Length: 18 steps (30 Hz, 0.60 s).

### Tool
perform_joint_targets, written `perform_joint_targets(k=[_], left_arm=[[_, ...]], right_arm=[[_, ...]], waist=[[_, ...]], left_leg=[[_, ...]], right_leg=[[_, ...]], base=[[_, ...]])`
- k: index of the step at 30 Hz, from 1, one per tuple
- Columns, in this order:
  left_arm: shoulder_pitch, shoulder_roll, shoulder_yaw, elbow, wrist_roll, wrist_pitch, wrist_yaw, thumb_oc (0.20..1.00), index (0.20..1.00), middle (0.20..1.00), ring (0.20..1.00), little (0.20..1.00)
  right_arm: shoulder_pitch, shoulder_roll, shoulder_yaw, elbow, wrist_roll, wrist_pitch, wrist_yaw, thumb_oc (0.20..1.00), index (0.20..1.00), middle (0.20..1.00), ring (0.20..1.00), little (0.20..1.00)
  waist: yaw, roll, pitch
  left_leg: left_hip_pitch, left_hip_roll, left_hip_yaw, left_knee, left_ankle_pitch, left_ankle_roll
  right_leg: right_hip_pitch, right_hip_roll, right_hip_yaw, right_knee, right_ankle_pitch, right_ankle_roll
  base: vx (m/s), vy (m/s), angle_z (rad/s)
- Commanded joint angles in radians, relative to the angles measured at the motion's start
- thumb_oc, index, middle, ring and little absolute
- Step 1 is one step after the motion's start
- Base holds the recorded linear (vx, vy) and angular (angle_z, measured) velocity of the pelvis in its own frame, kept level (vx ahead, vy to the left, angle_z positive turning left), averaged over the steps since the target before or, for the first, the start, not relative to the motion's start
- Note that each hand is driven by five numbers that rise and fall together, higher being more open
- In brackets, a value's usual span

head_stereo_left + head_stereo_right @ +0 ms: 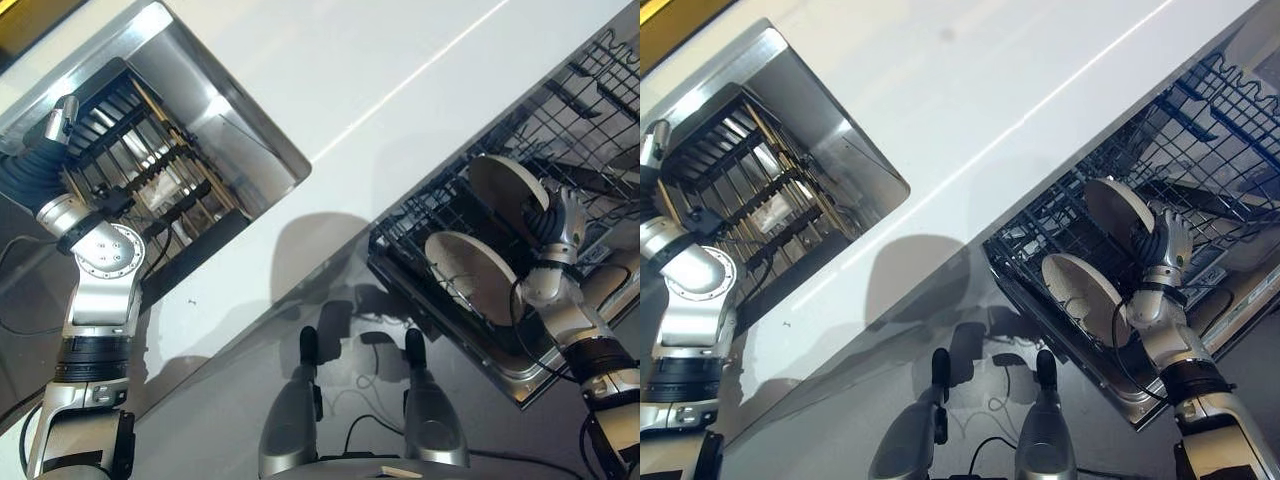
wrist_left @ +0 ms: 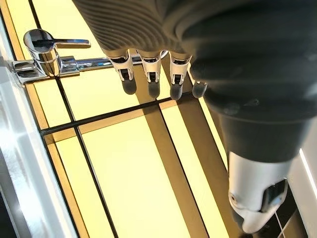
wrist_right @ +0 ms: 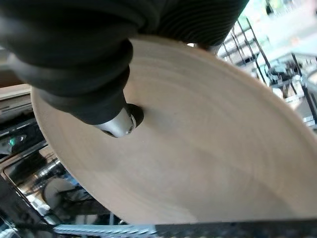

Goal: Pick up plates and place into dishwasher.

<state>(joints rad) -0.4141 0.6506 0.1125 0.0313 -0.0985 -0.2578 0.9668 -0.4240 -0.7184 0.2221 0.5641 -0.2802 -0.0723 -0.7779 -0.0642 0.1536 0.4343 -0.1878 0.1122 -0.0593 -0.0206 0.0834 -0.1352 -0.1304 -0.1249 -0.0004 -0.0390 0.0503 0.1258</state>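
The broad white table (image 1: 330, 70) runs across the head views from 7 o'clock up to 1 o'clock. A rectangular stainless-steel sink (image 1: 215, 85) is sunk into it at 10 o'clock, and a dark slatted dish rack (image 1: 140, 160) sits inside the sink. At 3 o'clock, just beside the table's edge, the dark wire dishwasher rack (image 1: 1200, 130) stands pulled out on its silver frame.

Two round beige plates stand on edge in the near part of that wire rack. The farther beige plate (image 1: 505, 185) is upright between the tines at about 2 o'clock; the nearer beige plate (image 1: 1080, 290) leans at 4 o'clock, close to the rack's front rim and a little apart from the first.

The right robot hand (image 1: 1162, 245) is at 3 o'clock, against the farther plate's near edge. In the right wrist view the plate's pale face (image 3: 208, 153) lies right under the dark ribbed cover with the thumb (image 3: 118, 121) pressed onto it, so the robot hand is clamped on that plate.

The left robot hand (image 2: 148, 69) is raised at 9 o'clock by the sink's far corner. In its wrist view the fingers hang straight and apart, holding nothing, in front of yellow wall tiles (image 2: 124, 163) and a chrome tap (image 2: 42, 49).
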Motion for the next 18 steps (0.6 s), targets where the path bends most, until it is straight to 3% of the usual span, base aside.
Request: perform_joint_targets(k=[1,8,18], left_arm=[[-0.064,0.035,-0.005,0.023,0.028,-0.018,0.029,1.0,1.0,1.0,1.0,1.0],[-0.105,0.07,-0.03,0.004,0.013,0.01,0.028,1.0,1.0,1.0,1.0,1.0],[-0.159,0.095,-0.065,0.017,0.004,0.023,0.029,1.0,1.0,1.0,1.0,1.0]], right_arm=[[-0.06,-0.051,0.037,0.063,-0.094,0.096,-0.141,0.2,0.2,0.2,0.2,0.2],[-0.105,-0.079,0.111,0.138,-0.161,0.18,-0.117,0.2,0.2,0.2,0.2,0.2],[-0.133,-0.054,0.159,0.189,-0.076,0.188,-0.029,0.2,0.2,0.2,0.2,0.2]], waist=[[-0.001,0.001,-0.004],[0.009,0.011,0.007],[0.016,0.01,0.014]], left_leg=[[-0.07,-0.015,0.007,0.011,0.01,0.029],[-0.099,-0.029,0.009,0.003,0.017,0.036],[-0.12,-0.036,0.01,0.005,0.021,0.041]], right_leg=[[-0.137,-0.005,0.052,0.161,-0.063,-0.02],[-0.17,-0.018,0.046,0.162,-0.052,-0.01],[-0.193,-0.028,0.033,0.169,-0.041,-0.006]], base=[[-0.03,0.005,0.03],[-0.04,-0.014,0.03],[-0.01,-0.01,0.01]])
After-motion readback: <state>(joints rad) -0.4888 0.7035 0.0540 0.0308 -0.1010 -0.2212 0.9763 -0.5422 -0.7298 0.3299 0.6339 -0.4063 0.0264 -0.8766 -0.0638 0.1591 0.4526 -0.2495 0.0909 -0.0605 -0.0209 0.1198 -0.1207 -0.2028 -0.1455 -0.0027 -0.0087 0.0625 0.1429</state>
